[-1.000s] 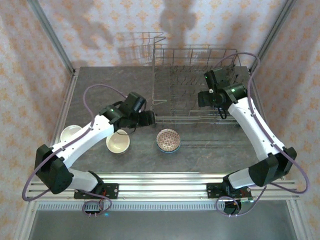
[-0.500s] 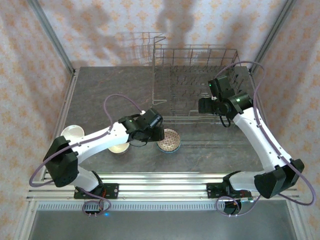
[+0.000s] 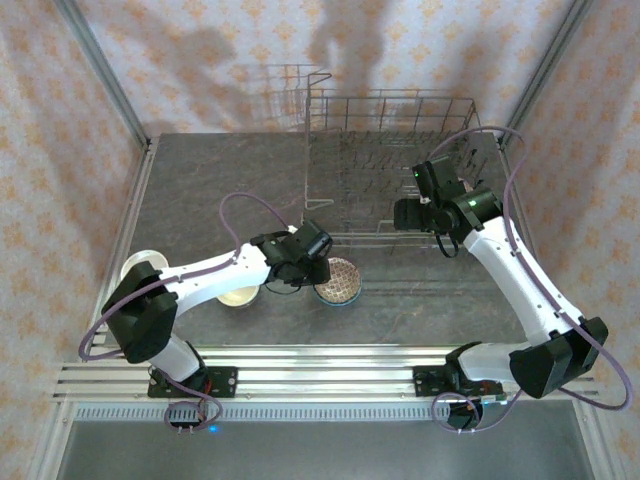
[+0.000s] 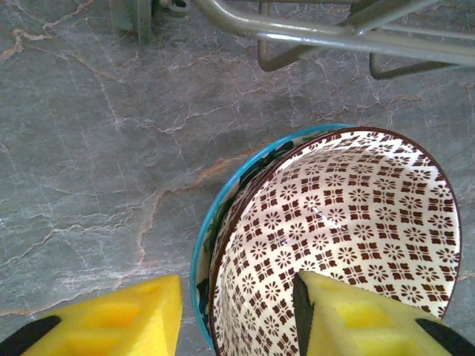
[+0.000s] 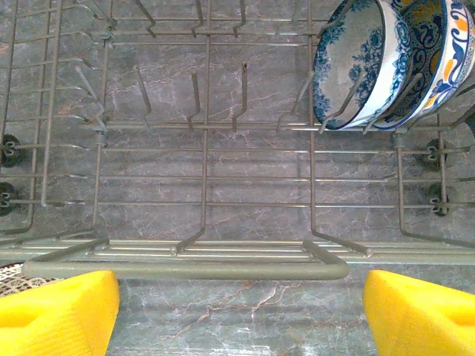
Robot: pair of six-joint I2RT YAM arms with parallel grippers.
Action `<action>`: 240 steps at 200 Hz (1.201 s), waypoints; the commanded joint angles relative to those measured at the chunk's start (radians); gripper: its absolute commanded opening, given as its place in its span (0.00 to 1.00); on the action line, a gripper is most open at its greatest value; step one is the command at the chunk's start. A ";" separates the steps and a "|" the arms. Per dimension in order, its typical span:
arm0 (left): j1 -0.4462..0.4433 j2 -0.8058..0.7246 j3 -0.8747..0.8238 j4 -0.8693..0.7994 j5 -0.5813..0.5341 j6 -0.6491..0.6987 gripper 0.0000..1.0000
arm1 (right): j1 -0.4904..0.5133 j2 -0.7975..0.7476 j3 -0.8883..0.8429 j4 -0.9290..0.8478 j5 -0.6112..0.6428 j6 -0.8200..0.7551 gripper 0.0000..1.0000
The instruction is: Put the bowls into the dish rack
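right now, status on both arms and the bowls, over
Left jaws open astride patterned bowls' rims, no grip yet. Right jaws open at dish rack front rail, possibly in loading path. Blue-white bowls racked, cream bowls on table.

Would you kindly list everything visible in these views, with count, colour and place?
patterned bowls: two, nested, brown-red one inside teal-rimmed one, table, before the rack.
cream bowls: two, cream, table's left side.
blue-white bowls: two, one with orange, on edge between rack tines.
dish rack: one, grey wire, table's far right.
table: one, grey marbled.
left gripper: one, yellow fingers, straddling the patterned bowls' rims.
right gripper: one, yellow fingers, open at the rack's near rail.
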 commanded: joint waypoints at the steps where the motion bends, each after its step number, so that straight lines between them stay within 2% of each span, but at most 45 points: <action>1: -0.009 0.046 0.017 0.002 -0.011 -0.003 0.42 | 0.007 0.009 -0.007 0.010 0.003 0.018 0.85; 73: -0.009 0.106 0.055 -0.011 0.004 0.003 0.36 | 0.006 0.031 -0.016 0.024 -0.001 0.007 0.85; 146: -0.027 0.032 0.044 -0.018 -0.049 -0.004 0.44 | 0.007 0.032 -0.007 0.026 0.002 0.003 0.85; 203: -0.037 -0.064 -0.022 -0.027 -0.096 -0.027 0.44 | 0.007 0.037 0.004 0.024 -0.006 0.003 0.85; 240: -0.036 -0.051 -0.039 -0.005 -0.091 -0.037 0.45 | 0.007 0.044 0.005 0.027 -0.013 0.007 0.85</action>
